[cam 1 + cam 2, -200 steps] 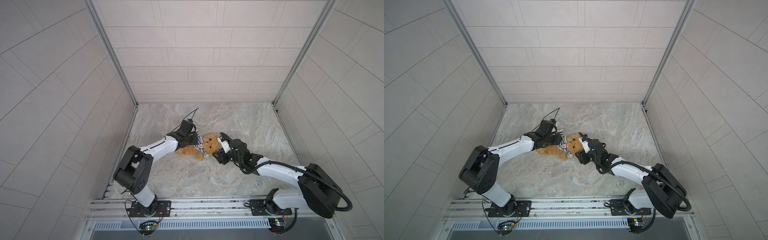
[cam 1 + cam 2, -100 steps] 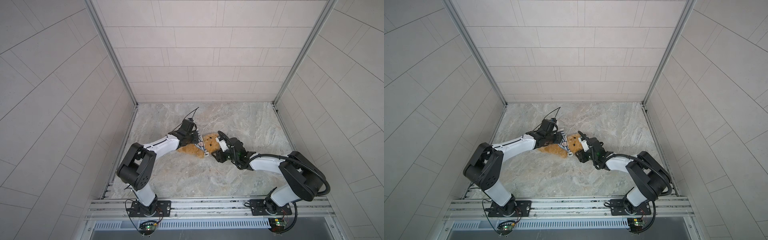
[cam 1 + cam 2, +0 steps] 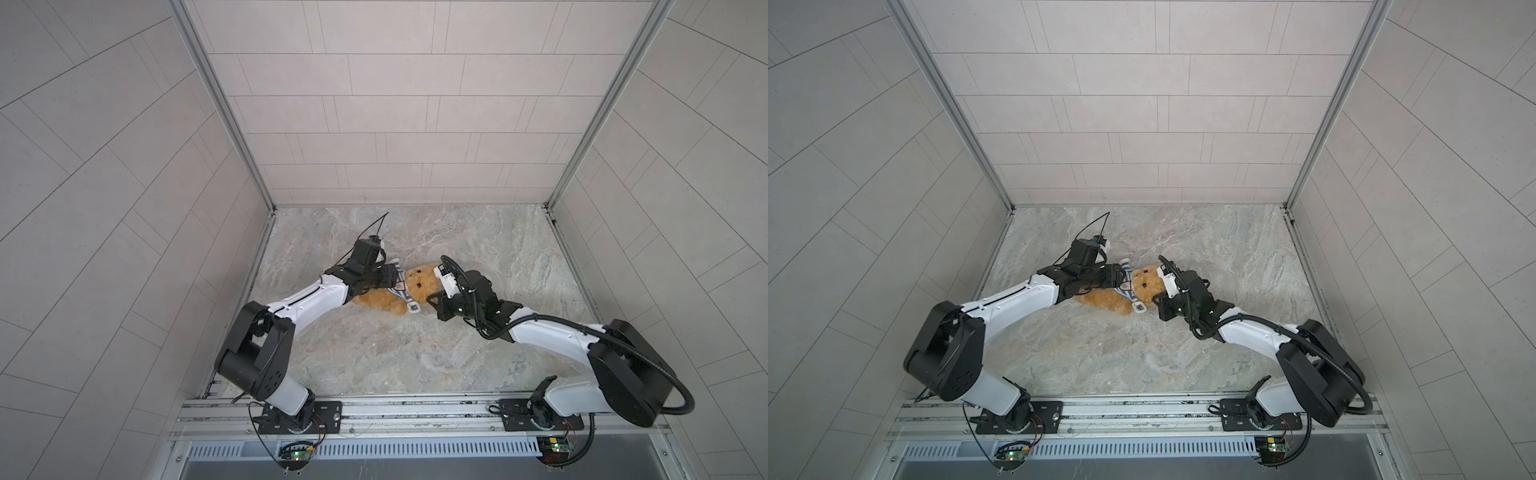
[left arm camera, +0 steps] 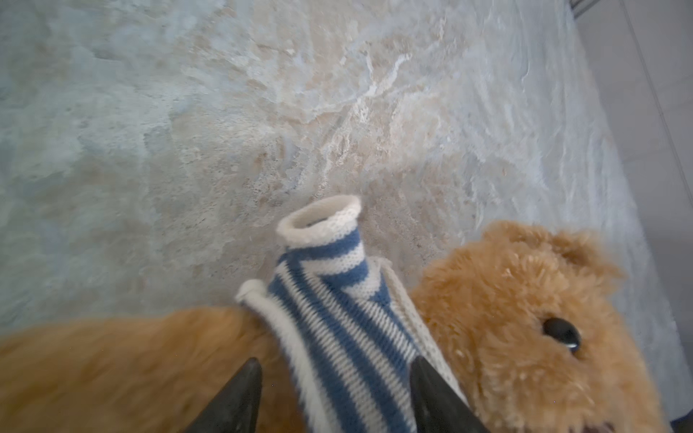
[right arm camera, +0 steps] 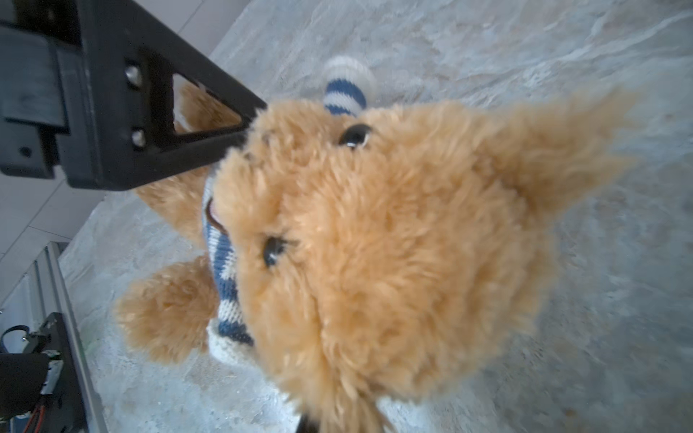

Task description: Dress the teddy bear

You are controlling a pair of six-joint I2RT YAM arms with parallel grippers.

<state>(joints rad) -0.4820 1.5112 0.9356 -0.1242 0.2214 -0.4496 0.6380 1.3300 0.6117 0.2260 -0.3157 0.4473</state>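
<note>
The marbled stone table point(image 3: 415, 353) fills the floor of the tiled cell, and both arms reach out low over its middle. The left arm point(image 3: 307, 299) stretches from its base on the near rail, elbow raised, forearm slanting away and toward the centre. The right arm point(image 3: 548, 336) mirrors it, forearm nearly level, wrist turned in toward the left arm.

Between the two wrists lies the teddy bear point(image 3: 386, 301) on its back on the table, near the middle, head toward the right arm and legs under the left arm's wrist. The striped shirt point(image 4: 337, 330) sits bunched around its neck and upper chest.

The left gripper point(image 4: 333, 371) hangs over the bear's chest with its jaws apart, one dark finger on either side of the shirt, fur showing between fabric and one finger. The right gripper point(image 3: 432, 297) is at the bear's head with its jaws closed; in the right wrist view a tuft of head fur tapers down to where they meet.

One sleeve point(image 4: 322, 228) stands up empty, cuff open
</note>
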